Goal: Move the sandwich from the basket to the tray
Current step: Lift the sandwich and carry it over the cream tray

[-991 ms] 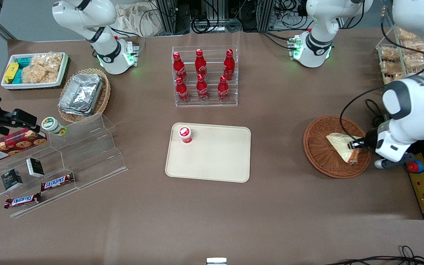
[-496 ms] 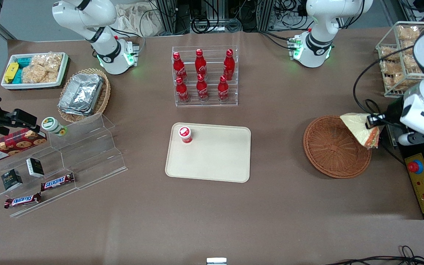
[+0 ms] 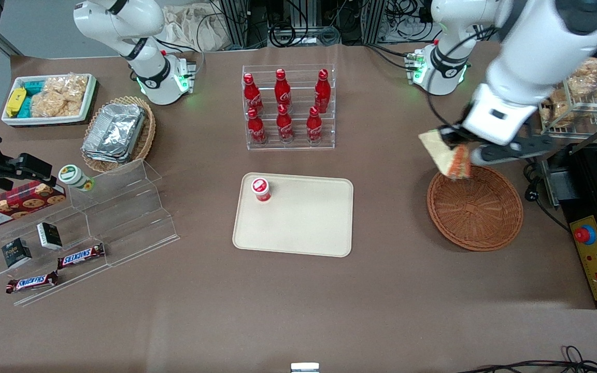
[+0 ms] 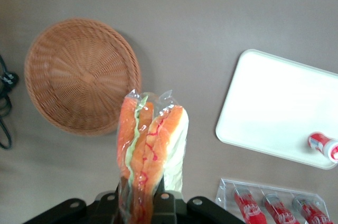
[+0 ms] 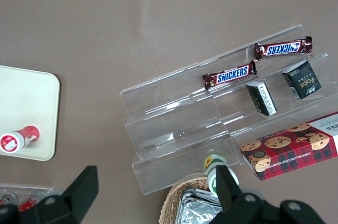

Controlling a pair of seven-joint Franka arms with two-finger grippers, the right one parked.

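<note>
Sandwich [image 3: 446, 154], lifted clear of the basket [image 3: 475, 207], is hanging in my clenched pincer [image 3: 456, 151], now heading trayward [image 3: 298, 238].

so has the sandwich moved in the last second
Yes. The sandwich, clamped in the gripper, has left the basket and now hangs above its rim, on the side farther from the front camera.

Sandwich [image 4: 153, 150]: cream bread, orange-red and green filling, clear wrap. Basket [image 3: 474, 212]: reddish-brown weave. Tray [image 3: 303, 223]: plain cream-beige. Cup [image 3: 260, 189] on tray: red with white lid mark. Table [image 3: 298, 300]: brown. Gripper [image 3: 451, 141]: black, on white arm.
</note>
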